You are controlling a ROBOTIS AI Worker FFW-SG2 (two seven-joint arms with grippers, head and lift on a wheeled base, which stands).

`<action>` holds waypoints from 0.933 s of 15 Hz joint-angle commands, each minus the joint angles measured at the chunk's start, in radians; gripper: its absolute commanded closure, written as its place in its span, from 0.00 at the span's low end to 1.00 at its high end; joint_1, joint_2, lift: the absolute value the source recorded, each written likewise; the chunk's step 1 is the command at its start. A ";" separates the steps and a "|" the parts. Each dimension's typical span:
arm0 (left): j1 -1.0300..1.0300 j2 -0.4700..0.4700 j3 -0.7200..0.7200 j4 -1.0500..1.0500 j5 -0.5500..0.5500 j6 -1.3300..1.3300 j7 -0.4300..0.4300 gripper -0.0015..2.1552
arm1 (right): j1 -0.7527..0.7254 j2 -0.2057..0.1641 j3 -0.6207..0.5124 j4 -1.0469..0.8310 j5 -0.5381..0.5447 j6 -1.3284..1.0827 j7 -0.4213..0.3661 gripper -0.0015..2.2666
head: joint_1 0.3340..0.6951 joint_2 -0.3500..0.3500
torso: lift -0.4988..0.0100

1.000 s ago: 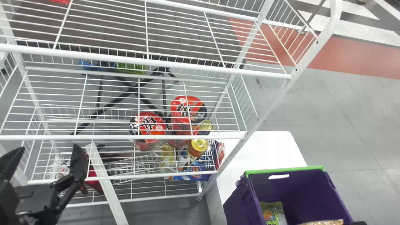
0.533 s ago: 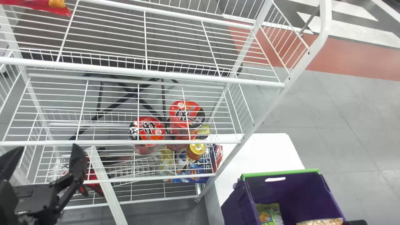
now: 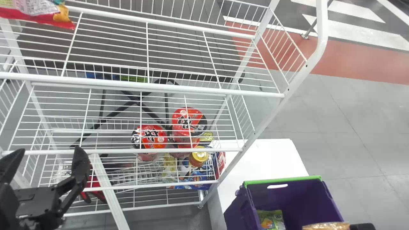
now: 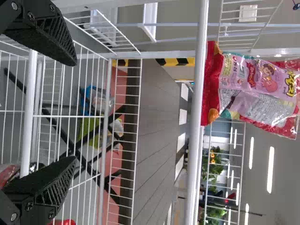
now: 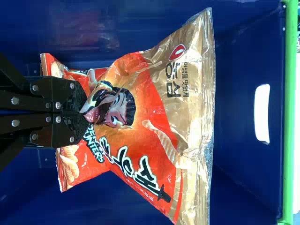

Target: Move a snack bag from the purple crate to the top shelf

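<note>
At the head view's bottom right edge, a black part of my right gripper shows beside the snack bag, by the purple crate. In the right wrist view my right gripper is shut on the pinched middle of the orange and gold snack bag, over the crate's interior. My left gripper stands open before the rack's lower left, as its gripper does in the left wrist view, holding nothing. The top shelf is white wire.
A red and pink bag lies at the top left, also the bag in the left wrist view. Red noodle cups and a yellow-lidded jar stand lower. A green bag is in the crate, near a white table.
The head view has risen: rack and crate sit lower in it, and more of the red and pink bag shows. More of the right gripper's black part has come into view at the bottom right.
</note>
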 commanded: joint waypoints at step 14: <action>0.001 0.000 -0.004 -0.002 -0.005 0.000 0.012 0.05 | -0.002 0.002 -0.025 -0.029 0.005 0.018 0.018 0.73 | 1.00 0.00 | 0.69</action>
